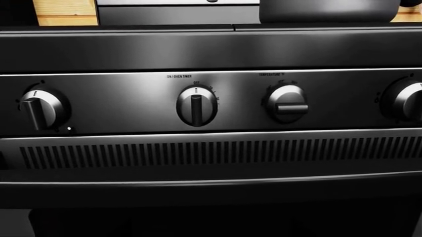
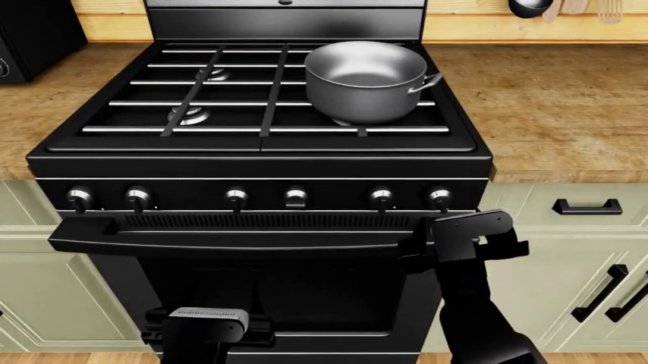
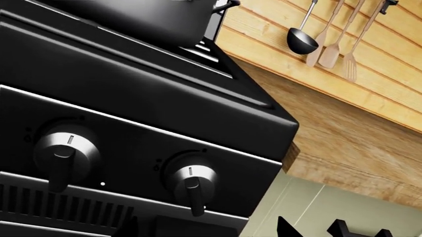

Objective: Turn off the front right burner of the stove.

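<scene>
The right gripper (image 2: 476, 235) hovers just below the stove's (image 2: 263, 163) rightmost knob (image 2: 439, 198) — jaws' state unclear. A pot (image 2: 366, 80) covers the front right burner; the left gripper (image 2: 208, 322) sits low — likewise unclear.

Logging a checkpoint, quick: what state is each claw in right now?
Left claw: cannot be told, low before the oven door.
Right claw: cannot be told; it holds nothing visible.

You have a black gas stove (image 2: 258, 163) with silver-edged grate bars and chrome-faced knobs (image 2: 296, 197); silver-grey steel pot (image 2: 365, 80); pale green cabinets (image 2: 567, 250); light wooden countertop (image 2: 547, 106); possibly black ladle (image 3: 302, 43).
</scene>
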Robot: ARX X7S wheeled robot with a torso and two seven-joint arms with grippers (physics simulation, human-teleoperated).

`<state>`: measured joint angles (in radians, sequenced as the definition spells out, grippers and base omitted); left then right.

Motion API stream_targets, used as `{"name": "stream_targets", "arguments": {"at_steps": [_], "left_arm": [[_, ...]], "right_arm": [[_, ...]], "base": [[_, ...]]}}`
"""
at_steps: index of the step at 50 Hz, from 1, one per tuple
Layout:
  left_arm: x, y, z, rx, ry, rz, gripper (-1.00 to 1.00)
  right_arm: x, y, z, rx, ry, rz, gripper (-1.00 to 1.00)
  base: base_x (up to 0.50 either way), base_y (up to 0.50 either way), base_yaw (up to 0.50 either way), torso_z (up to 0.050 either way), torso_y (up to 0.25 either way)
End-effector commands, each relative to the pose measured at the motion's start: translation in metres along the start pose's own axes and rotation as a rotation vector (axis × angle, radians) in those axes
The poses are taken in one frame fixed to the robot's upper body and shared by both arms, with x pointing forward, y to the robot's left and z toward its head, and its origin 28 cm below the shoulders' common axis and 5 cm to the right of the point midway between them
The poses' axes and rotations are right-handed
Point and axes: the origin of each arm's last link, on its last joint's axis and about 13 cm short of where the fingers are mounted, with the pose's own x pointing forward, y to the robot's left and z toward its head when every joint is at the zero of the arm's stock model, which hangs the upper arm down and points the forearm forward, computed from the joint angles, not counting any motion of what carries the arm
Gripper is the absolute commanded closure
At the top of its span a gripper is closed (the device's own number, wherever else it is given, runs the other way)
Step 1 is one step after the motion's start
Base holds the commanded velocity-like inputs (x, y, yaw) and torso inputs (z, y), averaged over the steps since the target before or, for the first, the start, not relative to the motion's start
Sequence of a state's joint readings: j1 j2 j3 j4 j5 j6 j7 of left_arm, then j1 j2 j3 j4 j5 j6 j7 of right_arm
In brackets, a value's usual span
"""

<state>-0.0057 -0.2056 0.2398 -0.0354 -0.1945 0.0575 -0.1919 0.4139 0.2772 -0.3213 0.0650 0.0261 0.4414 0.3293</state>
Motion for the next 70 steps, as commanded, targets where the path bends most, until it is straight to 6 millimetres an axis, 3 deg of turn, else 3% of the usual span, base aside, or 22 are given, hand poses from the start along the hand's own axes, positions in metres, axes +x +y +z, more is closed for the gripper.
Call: {"name": "stream_targets", "arguments": {"at_steps": [1, 70], "left_arm": [[0.000, 0.001, 0.001, -0.001, 0.000, 0.001, -1.00], [-0.004, 0.001, -0.001, -0.006, 0.006, 0.002, -1.00]], "right_arm": [[0.005, 0.007, -0.003, 0.005, 0.010, 0.004, -1.00], [0.040, 0.016, -0.015, -0.010, 0.046, -0.013, -1.00]], "base": [[0.00, 0.00, 0.00, 0.000, 0.000], [0.00, 0.00, 0.00, 0.000, 0.000]]}}
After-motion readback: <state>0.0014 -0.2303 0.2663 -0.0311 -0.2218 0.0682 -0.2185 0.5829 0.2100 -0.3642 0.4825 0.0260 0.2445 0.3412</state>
